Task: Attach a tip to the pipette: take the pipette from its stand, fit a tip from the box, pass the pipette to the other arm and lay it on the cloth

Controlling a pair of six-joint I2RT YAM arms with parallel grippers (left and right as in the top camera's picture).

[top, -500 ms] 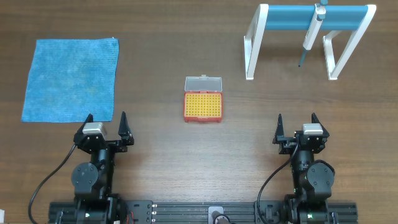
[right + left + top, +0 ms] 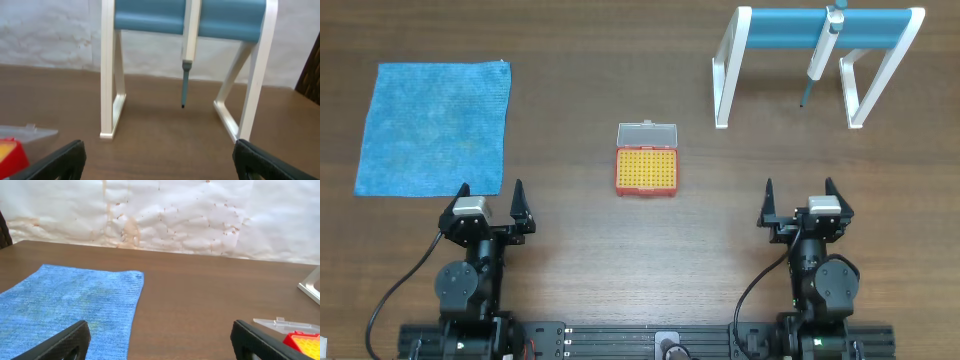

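Right now your pipette (image 2: 817, 62) is hanging on its stand (image 2: 725, 80) at the far right of the table (image 2: 570, 260). Its head is hooking over the blue bar and its dark narrow end is pointing down between the white legs, clear of the tabletop. In the right wrist view the frame edge is cutting off the pipette's head. The tip box (image 2: 646, 170) is sitting open mid-table with its clear lid folded back, and single tips in the yellow rack are too small to make out. Each wrist view is catching just a corner of it. The cloth (image 2: 435, 128) is lying flat at the far left. Your left gripper (image 2: 490, 190) is sitting near the cloth's near edge, jaws spread wide and empty. Your right gripper (image 2: 799, 186) is facing the stand, well apart from it, jaws likewise released.
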